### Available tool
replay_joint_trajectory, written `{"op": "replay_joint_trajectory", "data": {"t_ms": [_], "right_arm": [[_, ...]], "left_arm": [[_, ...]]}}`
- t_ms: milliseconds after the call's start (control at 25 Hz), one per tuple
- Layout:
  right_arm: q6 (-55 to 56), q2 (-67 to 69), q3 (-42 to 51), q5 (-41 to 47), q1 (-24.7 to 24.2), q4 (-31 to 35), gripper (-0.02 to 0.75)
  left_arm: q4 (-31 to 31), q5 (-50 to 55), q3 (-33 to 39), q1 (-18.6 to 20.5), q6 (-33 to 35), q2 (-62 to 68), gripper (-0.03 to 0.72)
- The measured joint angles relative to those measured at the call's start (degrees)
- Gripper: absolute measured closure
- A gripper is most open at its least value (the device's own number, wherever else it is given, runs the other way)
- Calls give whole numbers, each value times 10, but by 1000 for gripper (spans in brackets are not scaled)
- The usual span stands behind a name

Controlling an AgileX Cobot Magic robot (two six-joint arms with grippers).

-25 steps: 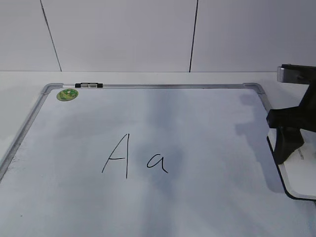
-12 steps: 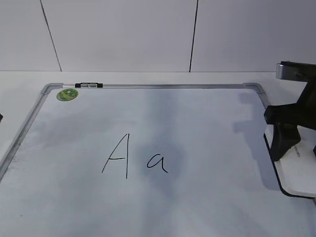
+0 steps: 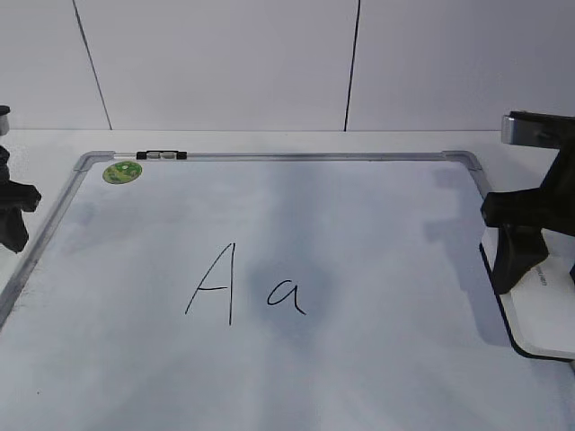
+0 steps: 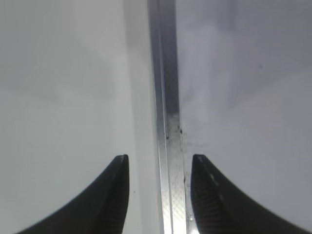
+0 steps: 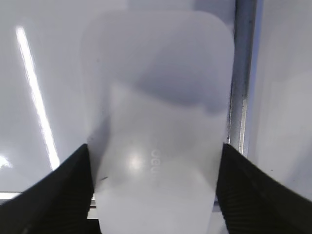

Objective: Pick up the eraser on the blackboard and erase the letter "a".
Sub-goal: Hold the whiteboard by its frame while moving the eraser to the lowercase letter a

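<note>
The blackboard (image 3: 386,215) is a white board with a silver frame, lying flat. The small handwritten letter "a" (image 3: 286,296) sits near its middle, right of a taller capital "A" (image 3: 214,283). The white eraser (image 3: 544,310) is at the board's right edge, over the frame. My right gripper (image 3: 519,265) is shut on the eraser (image 5: 156,97), with both fingers (image 5: 155,151) pressed against its sides. My left gripper (image 3: 13,229) is open and empty at the board's left edge, its fingers (image 4: 160,158) straddling the frame (image 4: 168,97).
A round green sticker (image 3: 122,171) and a small black-silver clip (image 3: 162,155) sit at the board's far left corner. A white panelled wall (image 3: 269,63) stands behind the table. Grey smudges mark the board's surface.
My left gripper has come into view at the board's left edge. My right gripper and the eraser shifted slightly left a second ago and have held still since.
</note>
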Motion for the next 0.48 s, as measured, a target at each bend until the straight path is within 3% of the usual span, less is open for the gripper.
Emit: {"op": "replay_joint_trajectory", "data": {"t_ms": [480], "right_arm": [[-5, 0, 0, 0, 0, 1, 172]], "left_arm": [[2, 21, -26, 0, 0, 73, 381]]}}
